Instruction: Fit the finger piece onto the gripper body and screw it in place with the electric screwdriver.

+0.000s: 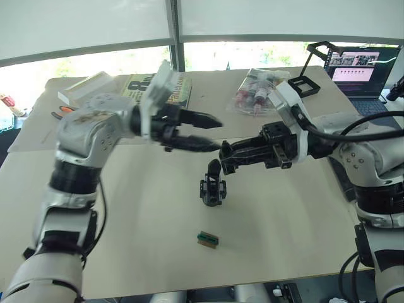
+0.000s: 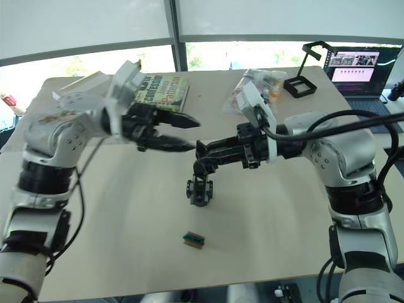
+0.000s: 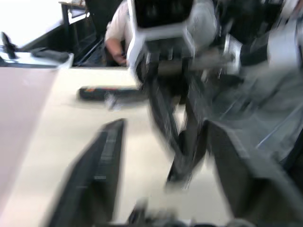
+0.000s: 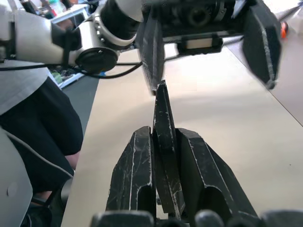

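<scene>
1. The right hand (image 1: 228, 158) is closed on the finger piece (image 4: 163, 137), which is pinched between its two fingers with the pointed end sticking out forward. It hangs just above the gripper body (image 1: 213, 184), which stands upright mid-surface.
2. The left hand (image 1: 205, 131) hovers close by with its fingers spread and nothing in them. Its tips almost meet the right hand's.
3. I'd judge the finger piece light, stiff and slick, so the present hold low on its shank looks sensible. The gripper body looks small and easy to tip, so it may need steadying at its base.
4. The electric screwdriver (image 3: 111, 92) lies well off to the side.
5. The surface (image 1: 284, 221) has open room around the body. A small green-and-brown block (image 1: 207, 239) lies nearer the front edge.
</scene>
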